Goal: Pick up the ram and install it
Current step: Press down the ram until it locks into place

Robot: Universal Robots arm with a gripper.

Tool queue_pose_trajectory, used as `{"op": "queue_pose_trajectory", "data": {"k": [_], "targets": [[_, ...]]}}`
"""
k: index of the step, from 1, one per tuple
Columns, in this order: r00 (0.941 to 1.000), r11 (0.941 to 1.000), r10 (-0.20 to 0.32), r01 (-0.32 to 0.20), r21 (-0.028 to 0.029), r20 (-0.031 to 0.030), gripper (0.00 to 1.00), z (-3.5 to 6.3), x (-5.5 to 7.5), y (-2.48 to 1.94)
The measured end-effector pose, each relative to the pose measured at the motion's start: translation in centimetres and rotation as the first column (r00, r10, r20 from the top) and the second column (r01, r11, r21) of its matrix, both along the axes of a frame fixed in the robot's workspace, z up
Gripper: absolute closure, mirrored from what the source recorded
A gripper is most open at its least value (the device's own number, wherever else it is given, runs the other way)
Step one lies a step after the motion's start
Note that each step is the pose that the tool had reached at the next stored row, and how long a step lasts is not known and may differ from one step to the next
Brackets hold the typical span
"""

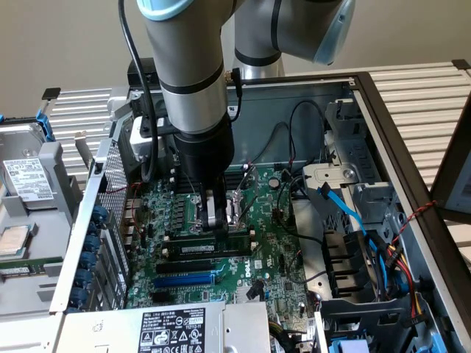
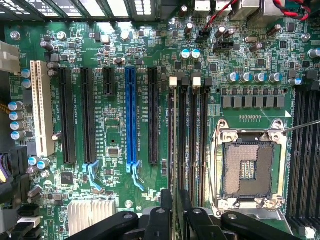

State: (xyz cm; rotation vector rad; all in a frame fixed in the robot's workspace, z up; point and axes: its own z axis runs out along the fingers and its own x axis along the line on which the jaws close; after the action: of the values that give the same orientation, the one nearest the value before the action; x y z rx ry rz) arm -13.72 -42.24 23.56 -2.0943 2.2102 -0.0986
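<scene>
Your arm (image 1: pixel 191 66) has grey metal tubes, light blue joint caps, a black wrist part, a black cable along it, black gripper (image 2: pixel 176 212) fingers.

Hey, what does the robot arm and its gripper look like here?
The arm is a thick silver-grey tube with pale blue joint caps and a black wrist section. A black cable runs down its side. The gripper has black fingers on jointed black links.

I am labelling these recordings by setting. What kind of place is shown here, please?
Probably a computer repair or assembly bench: an opened desktop case, its green motherboard with an empty processor socket, and loose drives beside it.
</scene>
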Motion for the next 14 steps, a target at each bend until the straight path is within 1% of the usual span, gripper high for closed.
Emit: {"op": "queue_pose_trajectory", "data": {"k": [1,2,4,5,6,7,11,12,13,14], "targets": [[1.0000,1.0000,0.000,0.000,-0.0001,-0.0001,0.80,0.00,0.01,0.01],[1.0000,1.0000,0.000,0.000,-0.0001,-0.0042,0.80,0.01,0.04,0.00],[0.9996,1.0000,0.000,0.000,0.0018,-0.0284,0.80,0.01,0.05,-0.04],[0.9991,1.0000,0.000,0.000,0.0039,-0.0413,0.80,0.01,0.07,-0.05],[0.9987,1.0000,0.000,0.001,0.0074,-0.0514,0.80,0.03,0.11,-0.08],[0.9983,0.9999,0.000,0.001,0.0117,-0.0582,0.80,0.08,0.15,-0.10],[0.9973,0.9996,0.001,0.001,0.0288,-0.0732,0.80,0.40,0.19,-0.29],[0.9971,0.9994,0.002,0.001,0.0347,-0.0758,0.78,0.47,0.19,-0.36],[0.9970,0.9992,0.002,0.001,0.0411,-0.0773,0.72,0.51,0.20,-0.43],[0.9969,0.9989,0.003,0.001,0.0469,-0.0792,0.72,0.56,0.20,-0.50]]}}
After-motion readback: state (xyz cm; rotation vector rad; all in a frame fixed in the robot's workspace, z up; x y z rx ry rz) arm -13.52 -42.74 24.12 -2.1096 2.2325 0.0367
